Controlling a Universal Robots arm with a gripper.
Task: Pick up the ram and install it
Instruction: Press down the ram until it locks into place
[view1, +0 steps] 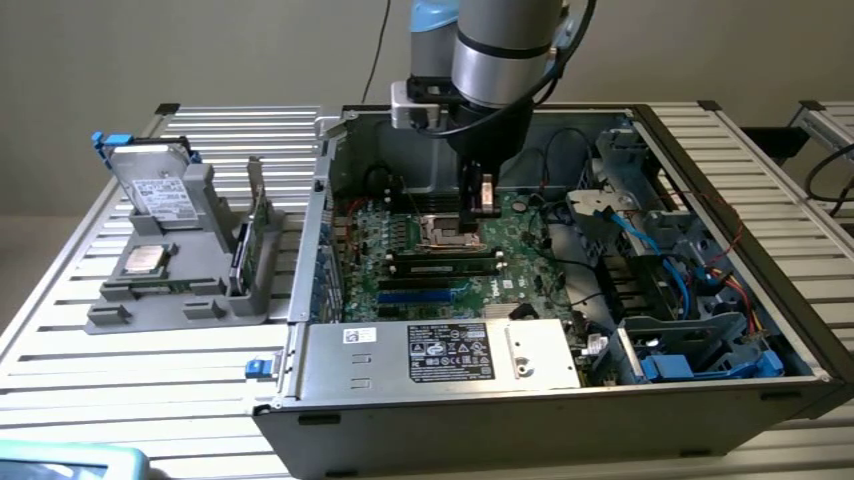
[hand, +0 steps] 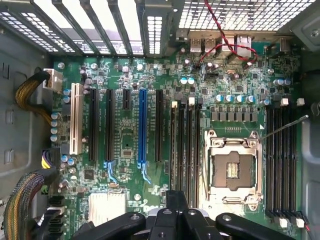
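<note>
A long dark ram (view1: 445, 267) with a pale label stands on edge in the black slots beside the CPU socket (view1: 441, 237) inside the open computer case. My gripper (view1: 478, 212) hangs just above the socket and those slots, shut, with nothing visible between its fingers. In the wrist view the shut gripper (hand: 176, 204) sits over the near end of the black memory slots (hand: 186, 150), next to the silver CPU socket (hand: 234, 167). Another thin dark stick (view1: 244, 258) stands upright in the grey holder (view1: 160, 305) at the exterior view's left.
The grey holder also carries a boxy silver drive (view1: 155, 192) and a small square chip (view1: 143, 260). Inside the case (view1: 400, 410) are a power supply (view1: 447, 352), blue and black cables (view1: 667, 270) and drive bays on the exterior view's right. The case walls surround the motherboard (hand: 125, 140).
</note>
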